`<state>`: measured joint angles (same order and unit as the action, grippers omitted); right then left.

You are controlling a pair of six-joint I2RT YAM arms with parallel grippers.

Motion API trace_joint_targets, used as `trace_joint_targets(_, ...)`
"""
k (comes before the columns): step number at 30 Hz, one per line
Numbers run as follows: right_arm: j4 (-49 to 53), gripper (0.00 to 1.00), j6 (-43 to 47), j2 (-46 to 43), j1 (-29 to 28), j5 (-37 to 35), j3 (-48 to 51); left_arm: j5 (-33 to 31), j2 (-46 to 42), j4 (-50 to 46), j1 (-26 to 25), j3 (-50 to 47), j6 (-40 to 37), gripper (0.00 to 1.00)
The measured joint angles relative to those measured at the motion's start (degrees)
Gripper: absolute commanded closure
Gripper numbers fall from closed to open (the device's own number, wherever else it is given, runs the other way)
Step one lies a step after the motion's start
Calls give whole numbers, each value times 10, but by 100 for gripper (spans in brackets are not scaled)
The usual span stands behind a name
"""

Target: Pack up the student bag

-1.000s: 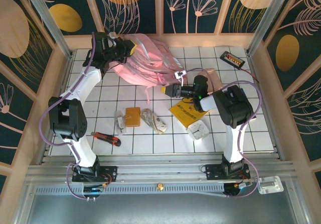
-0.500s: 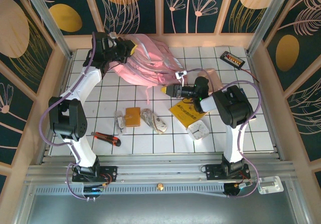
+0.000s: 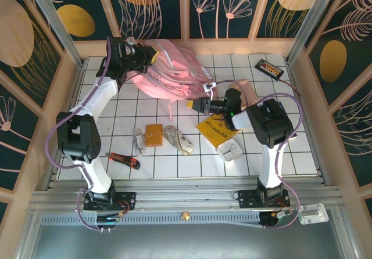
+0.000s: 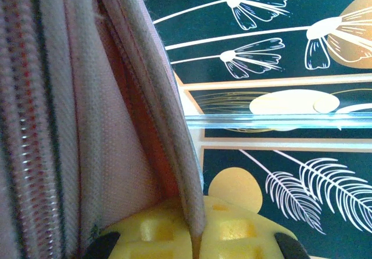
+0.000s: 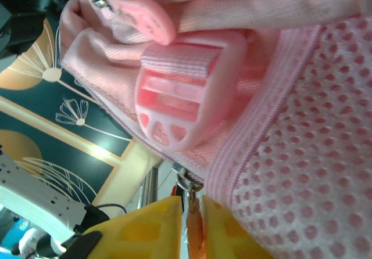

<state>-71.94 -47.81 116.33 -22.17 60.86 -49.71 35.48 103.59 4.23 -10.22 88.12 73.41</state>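
Bag (image 3: 174,73) lies at the back of the counter (image 3: 174,166), left of centre, against the far wall. Left tool (image 3: 152,56) is at its top-left corner. In the wrist view the yellow pads (image 4: 232,236) are nearly together, clamping a fabric edge of the bag by the zip. Right tool (image 3: 192,104) is at the bag's near-right edge, pads (image 5: 154,230) narrow, pinching a thin pull below the mesh panel, pink buckle (image 5: 180,102) just above. Yellow booklet (image 3: 216,130) lies under the right arm. Cutter (image 3: 123,160) is near-left, well apart.

Student bag (image 3: 171,73): matt woven cloth; mesh panel (image 5: 314,154); glossy plastic buckle (image 5: 180,105).
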Motion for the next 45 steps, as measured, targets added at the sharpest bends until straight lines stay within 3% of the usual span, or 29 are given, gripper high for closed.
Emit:
trace_joint_targets(2, 11, 100, 7, 0, 0, -5, 0, 0, 1, 0, 0, 0, 0, 100)
trace_joint_targets(8, 70, 100, 41, -5, 3, -23, 11, -1, 2, 0, -3, 0, 0, 100)
trace_joint_targets(17, 423, 100, 203, -90, -43, -135, -57, -26, 2, 14, -26, -23, 4, 100)
trace_joint_targets(26, 643, 100, 225, -127, -63, -201, -135, -66, 2, 55, -59, -60, 21, 100)
trace_joint_targets(30, 689, 100, 227, -140, -71, -220, -152, -75, 2, 52, -64, -60, 10, 100)
trace_joint_targets(36, 735, 100, 236, -155, -55, -224, -153, -90, -6, -27, -77, -45, -53, 100)
trace_joint_targets(39, 773, 100, 236, -157, -55, -225, -176, -95, -12, -14, -82, -62, -51, 100)
trace_joint_targets(45, 851, 100, 236, -145, -103, -238, -270, -127, -44, 9, -81, -104, -34, 100)
